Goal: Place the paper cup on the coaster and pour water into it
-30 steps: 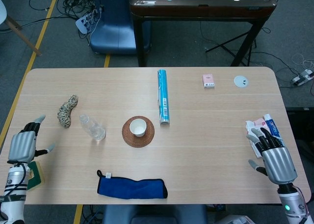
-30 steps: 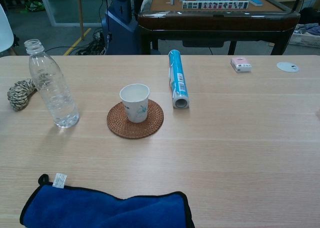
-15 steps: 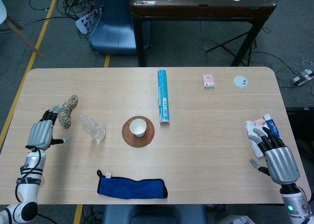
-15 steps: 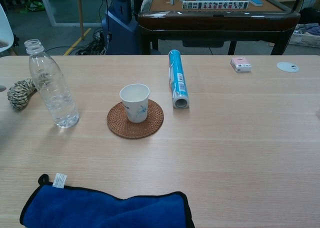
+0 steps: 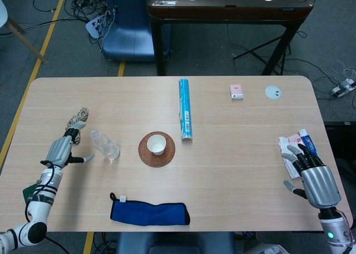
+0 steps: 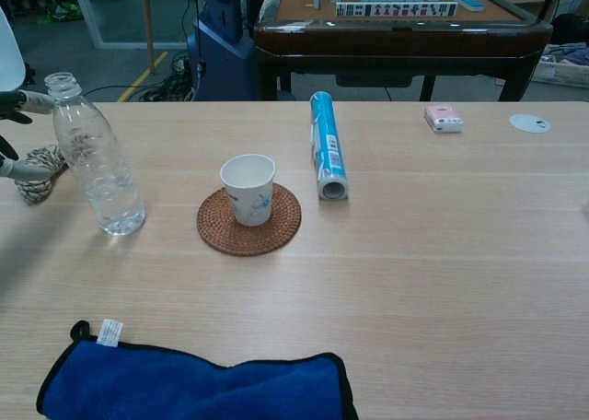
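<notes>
The paper cup stands upright on the round woven coaster near the middle of the counter. Just to its left stands the clear water bottle, uncapped, with a little water at its base. The left hand hovers beside the bottle, its fingers spread apart and holding nothing, close to the bottle's neck. The right hand rests at the counter's right edge, fingers apart and empty, beside some packets. A blue cloth lies at the near edge, and a blue tube lies beyond the coaster.
</notes>
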Available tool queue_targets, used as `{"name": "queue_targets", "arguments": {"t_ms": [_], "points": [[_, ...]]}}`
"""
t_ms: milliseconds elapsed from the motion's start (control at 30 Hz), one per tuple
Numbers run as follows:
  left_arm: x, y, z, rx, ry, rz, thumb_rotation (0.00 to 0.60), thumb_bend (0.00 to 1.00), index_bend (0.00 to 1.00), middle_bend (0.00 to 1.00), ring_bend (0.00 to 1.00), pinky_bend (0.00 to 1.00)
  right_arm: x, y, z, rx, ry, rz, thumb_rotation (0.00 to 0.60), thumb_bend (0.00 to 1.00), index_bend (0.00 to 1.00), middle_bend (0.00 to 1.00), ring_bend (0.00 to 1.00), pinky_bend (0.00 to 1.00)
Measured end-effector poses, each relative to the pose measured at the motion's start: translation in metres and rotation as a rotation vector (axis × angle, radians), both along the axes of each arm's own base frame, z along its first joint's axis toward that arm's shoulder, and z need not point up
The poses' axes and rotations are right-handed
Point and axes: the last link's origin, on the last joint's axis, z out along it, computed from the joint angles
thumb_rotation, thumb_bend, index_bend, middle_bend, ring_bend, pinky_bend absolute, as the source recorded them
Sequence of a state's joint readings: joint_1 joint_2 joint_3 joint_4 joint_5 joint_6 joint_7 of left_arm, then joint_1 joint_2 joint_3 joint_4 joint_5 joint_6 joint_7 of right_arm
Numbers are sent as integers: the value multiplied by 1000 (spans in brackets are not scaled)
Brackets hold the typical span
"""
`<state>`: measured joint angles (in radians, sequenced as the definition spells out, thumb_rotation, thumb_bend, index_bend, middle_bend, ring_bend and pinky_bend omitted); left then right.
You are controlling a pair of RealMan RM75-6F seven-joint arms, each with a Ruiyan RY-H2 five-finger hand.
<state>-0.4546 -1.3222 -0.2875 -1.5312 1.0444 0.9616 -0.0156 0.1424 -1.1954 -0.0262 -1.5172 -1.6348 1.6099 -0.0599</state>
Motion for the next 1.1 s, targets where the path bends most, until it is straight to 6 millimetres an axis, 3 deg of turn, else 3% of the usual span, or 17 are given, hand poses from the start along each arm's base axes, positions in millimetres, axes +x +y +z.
{"name": "queue_targets", "arguments": {"t_ms": [667, 1100], "points": [[10, 18, -31, -102, -160, 34, 600, 132, 40, 38, 91, 287, -2, -1, 5, -5, -21, -6, 600, 13, 293, 195, 105, 315], [13, 26, -42, -155, -202, 41, 600, 132, 126, 60, 101, 287, -2, -1, 5, 7, -29, -7, 600, 14, 293, 196, 105, 315]]}}
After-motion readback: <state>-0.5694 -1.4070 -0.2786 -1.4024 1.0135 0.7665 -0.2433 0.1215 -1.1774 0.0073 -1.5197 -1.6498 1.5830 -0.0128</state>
